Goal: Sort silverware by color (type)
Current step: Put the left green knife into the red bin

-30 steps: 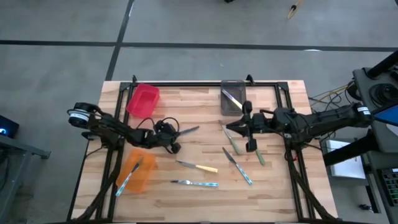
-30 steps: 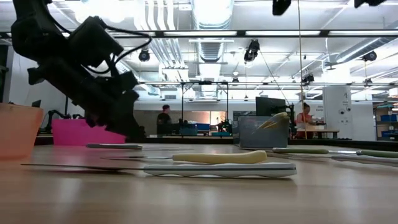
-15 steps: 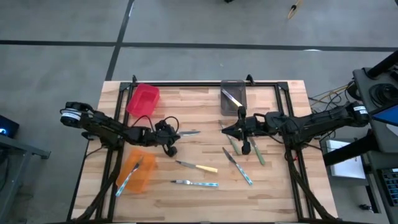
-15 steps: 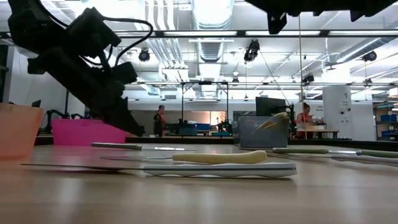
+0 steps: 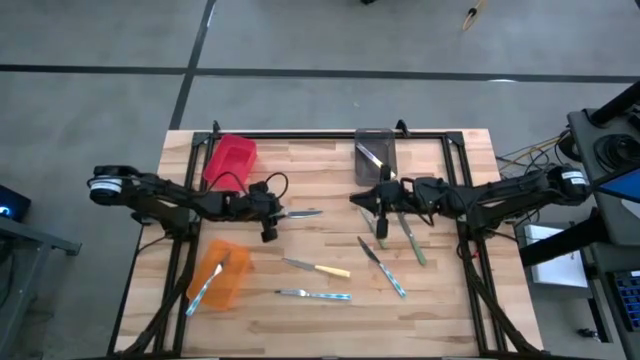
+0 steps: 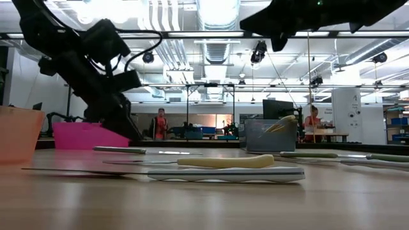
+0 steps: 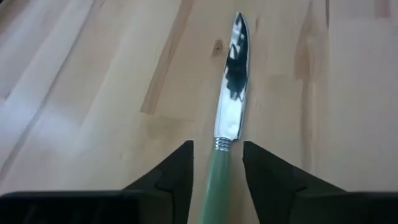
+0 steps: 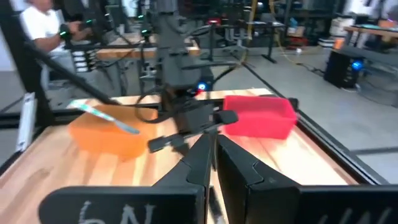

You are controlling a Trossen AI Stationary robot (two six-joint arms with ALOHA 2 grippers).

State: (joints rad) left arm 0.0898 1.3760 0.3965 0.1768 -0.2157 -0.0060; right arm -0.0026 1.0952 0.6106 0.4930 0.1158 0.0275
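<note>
the left pincer (image 7: 217, 180) stands spread around the green plastic handle of a silver knife (image 7: 227, 124) lying on the wooden bench (image 5: 320, 180), centre-left. next, lifting calls for closing firmly. the right pincer (image 8: 214, 158), pressed together, hovers centre-right, empty.

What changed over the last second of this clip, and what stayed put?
The left hand opened around the green-handled table knife, which lies flat on the wooden table; that arm drew back toward the red plastic bin. The right hand, shut and empty, slid left and toward the grey bin, above the green-handled knives. The other knives and the orange bin did not move.
</note>
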